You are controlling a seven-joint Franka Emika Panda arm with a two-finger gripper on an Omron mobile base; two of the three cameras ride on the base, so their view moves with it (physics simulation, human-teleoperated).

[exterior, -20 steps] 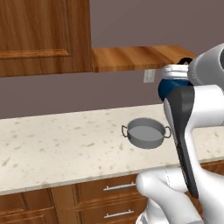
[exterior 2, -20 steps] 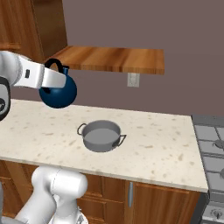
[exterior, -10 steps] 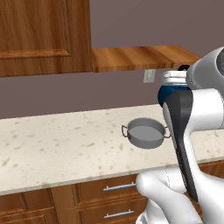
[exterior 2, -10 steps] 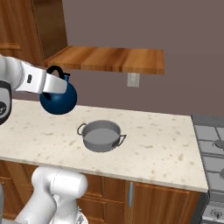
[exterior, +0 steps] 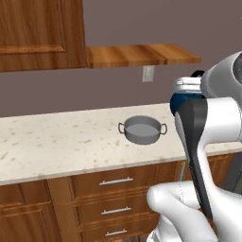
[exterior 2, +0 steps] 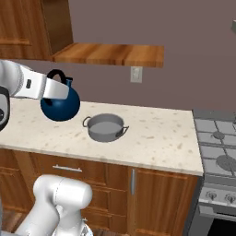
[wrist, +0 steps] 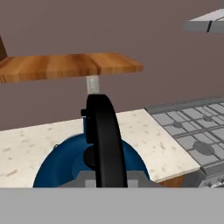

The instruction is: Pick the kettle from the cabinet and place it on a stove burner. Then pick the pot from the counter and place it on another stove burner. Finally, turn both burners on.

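The dark-blue kettle (exterior 2: 60, 105) hangs in the air above the left part of the counter (exterior 2: 156, 138), with my gripper (exterior 2: 59, 86) shut on its black arched handle. In the hand view the kettle (wrist: 61, 164) and its handle fill the lower middle, right above my gripper (wrist: 107, 178). From the left base view my own arm hides most of the kettle (exterior: 177, 101). The grey pot (exterior 2: 106, 127) (exterior: 142, 130) stands on the counter (exterior: 56, 142) to the kettle's right. The cabinet (exterior: 38, 33) with its shelf board (exterior 2: 110, 53) hangs on the wall above.
The stove (exterior 2: 219, 143) (wrist: 192, 127) adjoins the counter's right end, with knobs (exterior 2: 214, 196) on its front. A wall outlet (exterior 2: 135, 73) sits under the shelf. A range hood (wrist: 210, 22) hangs above the stove. Drawers (exterior: 116, 182) run below the counter.
The kettle came down a little in my grip a second ago. Since then both base views have shifted as the base drove, bringing more of the stove into sight.
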